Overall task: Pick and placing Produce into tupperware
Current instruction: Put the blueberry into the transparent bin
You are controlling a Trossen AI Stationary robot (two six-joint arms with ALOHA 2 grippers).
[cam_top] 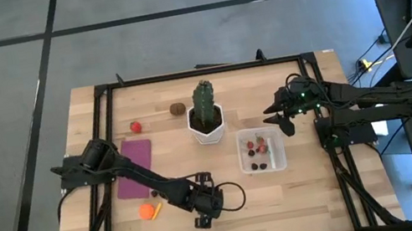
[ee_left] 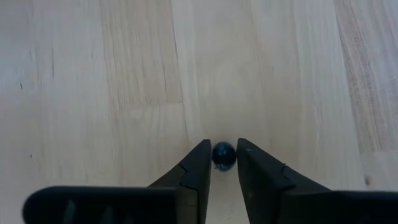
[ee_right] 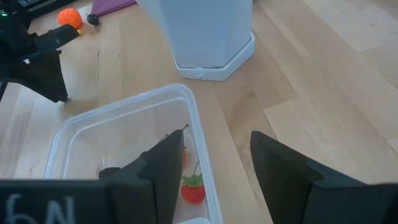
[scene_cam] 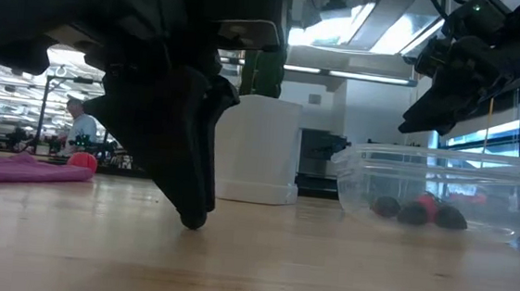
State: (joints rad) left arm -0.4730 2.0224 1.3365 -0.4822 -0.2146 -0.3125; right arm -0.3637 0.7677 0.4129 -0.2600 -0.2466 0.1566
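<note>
Down at the near edge of the table, the left gripper [ee_left: 223, 163] has its fingers pressed against a dark berry [ee_left: 223, 155] on the wood. Farther back, the tupperware [cam_top: 280, 159] holds red and dark produce, the right gripper [cam_top: 285, 121] hovering parted just beside it.

The tupperware [cam_top: 261, 150], a small clear box with rounded corners, sits upright right of the table's centre, holding red pieces and dark berries [scene_cam: 412, 212]. At its 9 o'clock, far off, a bright orange piece [cam_top: 147, 212] lies on the wood. At its 10 o'clock lie a brown oval [cam_top: 177, 109] and a red piece [cam_top: 136, 127]. A dark round berry [ee_left: 223, 155] rests on the bare wood.
</note>
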